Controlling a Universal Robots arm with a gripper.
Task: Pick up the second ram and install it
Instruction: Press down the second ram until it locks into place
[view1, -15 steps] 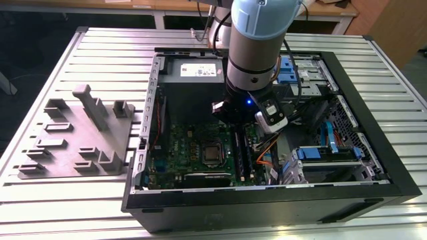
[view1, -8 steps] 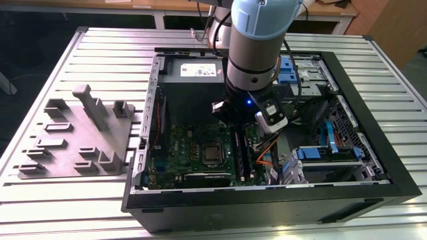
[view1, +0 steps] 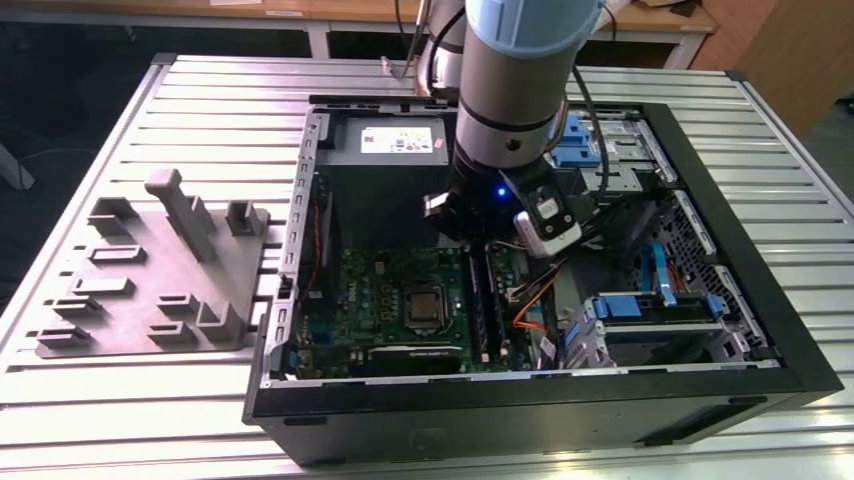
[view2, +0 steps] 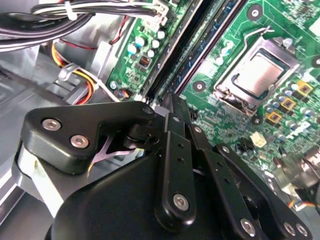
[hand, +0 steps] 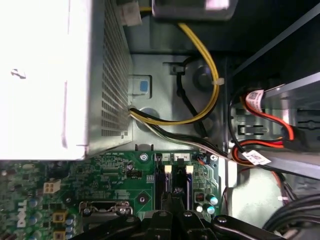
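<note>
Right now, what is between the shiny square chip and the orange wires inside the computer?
In the exterior view, the long black memory slots lie between the processor socket and the orange cables. The gripper hangs over their far end.

Matt black tool (view2: 167, 107) links, glossy green motherboard (view2: 240, 30), ribbed bare-metal table (view1: 200, 110).

Even overhead light; the power supply (hand: 45, 75) glares white, the case interior (view1: 374, 215) shadowed.
</note>
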